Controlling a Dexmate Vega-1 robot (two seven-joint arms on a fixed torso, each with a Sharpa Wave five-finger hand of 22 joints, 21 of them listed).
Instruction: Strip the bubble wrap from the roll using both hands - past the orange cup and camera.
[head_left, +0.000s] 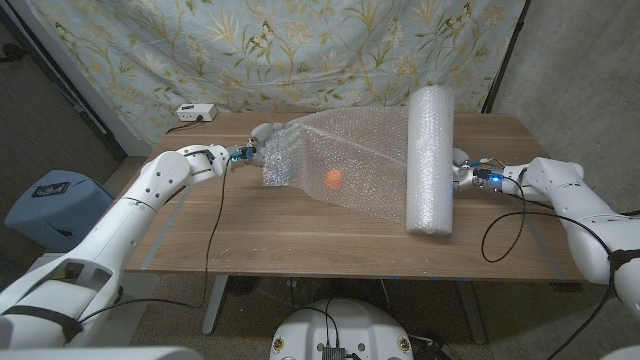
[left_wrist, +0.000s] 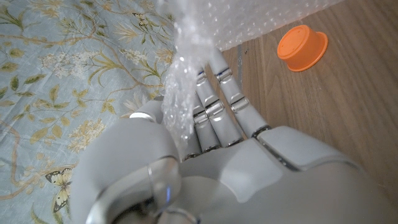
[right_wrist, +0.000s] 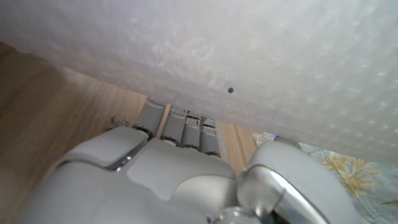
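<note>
Behind the wooden table hung a pale floral cloth with butterflies, and a small white box sat near the table's far left corner. Above the table's right half was held the roll of bubble wrap, its length running from the far edge toward the near edge. A loose sheet of bubble wrap stretched from the roll leftward across the middle of the table, narrowing to a bunched end. The left hand gripped that bunched end; in the left wrist view the crumpled plastic was pinched between its thumb and fingers. The orange cup lay on the table under the raised sheet, showing through the plastic. The right hand pressed against the roll's right side, with its fingers reaching under the roll, though whether they were closed around it could not be told.
</note>
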